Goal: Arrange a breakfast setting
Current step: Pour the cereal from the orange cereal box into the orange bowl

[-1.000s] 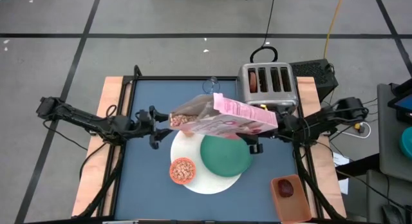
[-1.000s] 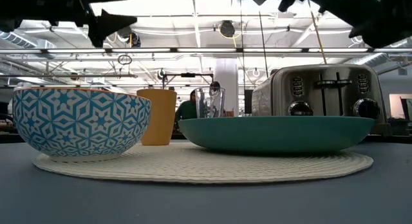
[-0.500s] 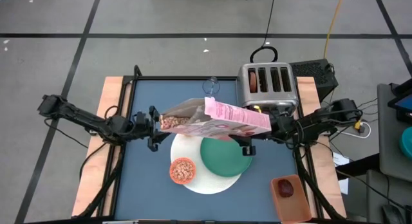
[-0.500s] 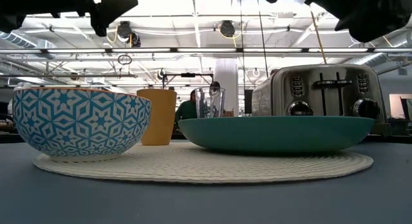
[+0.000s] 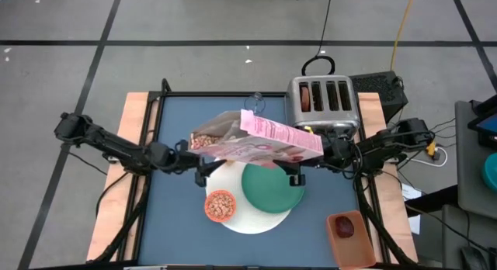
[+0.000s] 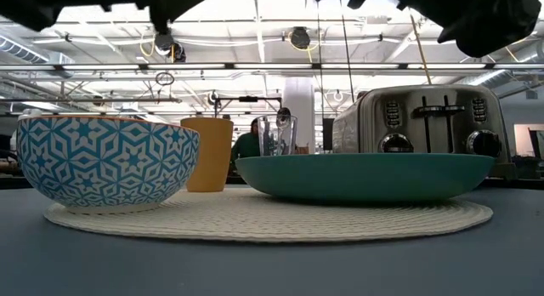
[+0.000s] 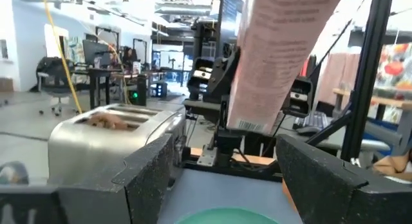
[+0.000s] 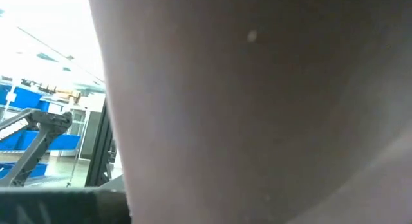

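Woven texture shows on the round white placemat (image 6: pixel 272 218) nearest the low camera, flat on the blue-grey table (image 5: pixel 175 216). On it sits a rounded bowl (image 6: pixel 106 162) patterned in blue and white stars outside, orange inside and filled with brown cereal. Beside it, also on the mat, lies the smooth, shallow green plate (image 5: pixel 272 186). Behind them stand a straight-sided orange cup (image 6: pixel 206 154) and a clear glass (image 6: pixel 276 135). A brushed-metal toaster (image 5: pixel 322 103) with four slots stands at the table's far right. Above the plate, the right gripper (image 5: pixel 304 157) clamps a pink cardboard cereal box (image 5: pixel 268 141), tipped with its open bag toward the left. The left gripper (image 5: pixel 200 161) hangs just below that open end, fingers (image 7: pixel 148 176) spread apart, empty. At the near right, an orange square tray (image 5: pixel 353 239) holds a dark red fruit (image 5: pixel 345 227).
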{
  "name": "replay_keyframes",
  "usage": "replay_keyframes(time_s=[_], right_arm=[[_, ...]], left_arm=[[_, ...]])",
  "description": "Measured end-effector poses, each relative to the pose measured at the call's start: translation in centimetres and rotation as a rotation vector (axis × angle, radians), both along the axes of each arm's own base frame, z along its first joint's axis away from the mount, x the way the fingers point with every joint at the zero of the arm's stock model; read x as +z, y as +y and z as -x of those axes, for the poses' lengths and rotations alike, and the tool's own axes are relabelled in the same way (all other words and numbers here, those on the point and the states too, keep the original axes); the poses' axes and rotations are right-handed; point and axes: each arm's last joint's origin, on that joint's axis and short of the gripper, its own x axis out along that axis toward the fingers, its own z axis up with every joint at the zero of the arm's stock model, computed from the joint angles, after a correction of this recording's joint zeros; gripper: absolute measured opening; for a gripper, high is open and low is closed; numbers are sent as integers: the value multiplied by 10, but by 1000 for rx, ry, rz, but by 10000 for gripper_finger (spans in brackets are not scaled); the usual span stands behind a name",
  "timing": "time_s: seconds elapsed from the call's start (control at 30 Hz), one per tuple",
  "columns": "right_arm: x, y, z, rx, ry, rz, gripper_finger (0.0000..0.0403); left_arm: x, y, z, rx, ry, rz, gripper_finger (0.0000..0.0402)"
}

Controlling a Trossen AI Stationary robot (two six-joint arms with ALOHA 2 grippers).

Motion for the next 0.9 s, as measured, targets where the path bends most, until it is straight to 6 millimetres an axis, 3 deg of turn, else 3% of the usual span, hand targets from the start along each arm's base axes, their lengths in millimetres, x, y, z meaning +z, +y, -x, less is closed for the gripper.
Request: replay_keyframes(time_s=[0.5,0.9], right_arm=[[0,0,0,10,1,-8,212],[0,0,0,10,1,0,212]], left_arm=[[19,-15,-53,-50,-3,-35,278],[29,-17,-61,-50,-34,-47,278]])
